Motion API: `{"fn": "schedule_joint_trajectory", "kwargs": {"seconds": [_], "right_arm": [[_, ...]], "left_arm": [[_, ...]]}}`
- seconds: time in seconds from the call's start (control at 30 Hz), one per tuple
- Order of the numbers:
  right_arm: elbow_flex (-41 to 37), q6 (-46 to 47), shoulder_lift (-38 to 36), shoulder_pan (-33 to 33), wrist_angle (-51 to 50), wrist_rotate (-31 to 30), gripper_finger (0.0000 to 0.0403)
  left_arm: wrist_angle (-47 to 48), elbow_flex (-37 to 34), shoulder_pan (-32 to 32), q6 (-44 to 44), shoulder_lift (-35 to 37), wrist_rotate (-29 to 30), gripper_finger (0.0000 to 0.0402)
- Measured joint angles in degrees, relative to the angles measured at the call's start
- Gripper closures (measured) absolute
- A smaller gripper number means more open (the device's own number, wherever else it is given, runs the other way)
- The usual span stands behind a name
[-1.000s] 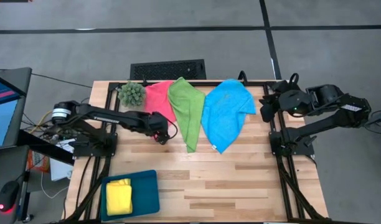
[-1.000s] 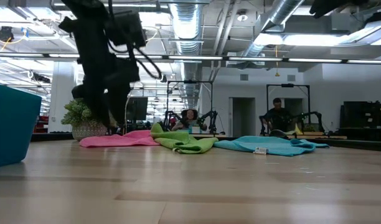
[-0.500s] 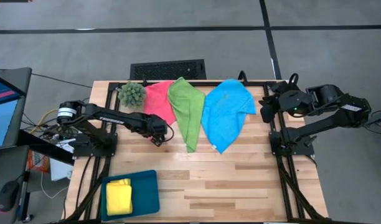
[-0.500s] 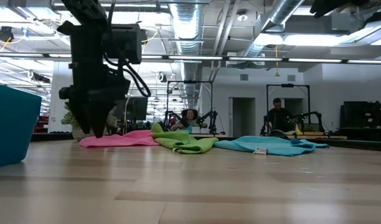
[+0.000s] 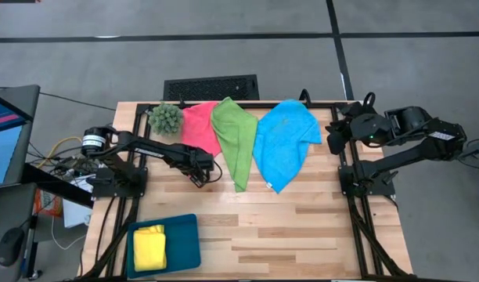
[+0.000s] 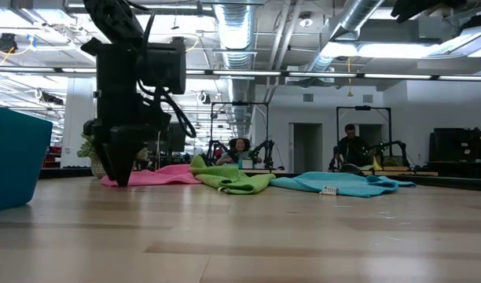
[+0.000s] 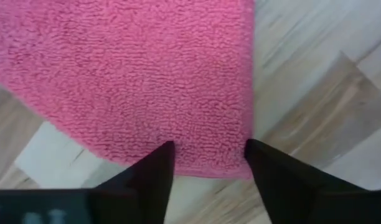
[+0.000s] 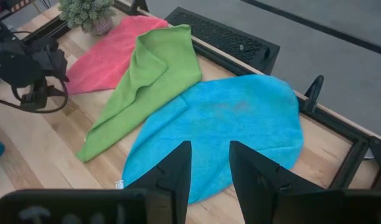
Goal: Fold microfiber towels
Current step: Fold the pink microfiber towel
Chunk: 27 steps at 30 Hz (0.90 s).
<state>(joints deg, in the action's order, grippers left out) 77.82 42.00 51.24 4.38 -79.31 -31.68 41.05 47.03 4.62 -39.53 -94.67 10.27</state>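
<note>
The pink towel (image 5: 197,125) lies flat at the table's far left, its right edge under the green towel (image 5: 233,145). The blue towel (image 5: 285,142) is spread to the right of the green one. A yellow towel (image 5: 149,247) lies folded in the teal tray (image 5: 185,241). My left gripper (image 5: 199,177) points straight down at the pink towel's near corner (image 7: 209,167), open, one fingertip (image 7: 164,154) on each side of it. My right gripper (image 8: 210,155) hangs open and high over the table's right end, with nothing between its fingers. My left gripper (image 6: 123,179) comes from above, pointing down, with its tips low at the pink towel's near corner (image 7: 197,163), which lies flat on the table. Whether the fingertips touch the cloth I cannot tell.
A spiky green plant (image 5: 167,117) in a pot stands at the far left corner, close behind the pink towel. The tray sits at the near left edge. Bare wood (image 5: 302,227) stretches across the near middle and right. People sit far off in the room behind.
My left gripper has come down toward the pink towel's near corner and has tipped until it points straight down. The towels have kept still.
</note>
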Motion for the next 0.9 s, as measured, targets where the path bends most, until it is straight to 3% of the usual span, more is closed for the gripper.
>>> {"fn": "schedule_joint_trajectory", "kwargs": {"seconds": [0.33, 0.5, 0.9], "right_arm": [[0.0, 0.0, 0.0, 0.0, 0.0, -0.1, 0.0269], [0.0, -0.1, 0.1, 0.0, 0.7, -0.1, 0.027], [0.0, -6.0, 3.4, 0.1, 6.1, -1.6, 0.027]], "left_arm": [[0.5, 0.8, 0.0, 0.7, -0.3, -4.4, 0.039], [8.8, 6.9, -0.3, 2.0, -1.0, -6.6, 0.0398], [31.7, 33.9, -2.5, 6.3, -0.6, -3.3, 0.0401]]}}
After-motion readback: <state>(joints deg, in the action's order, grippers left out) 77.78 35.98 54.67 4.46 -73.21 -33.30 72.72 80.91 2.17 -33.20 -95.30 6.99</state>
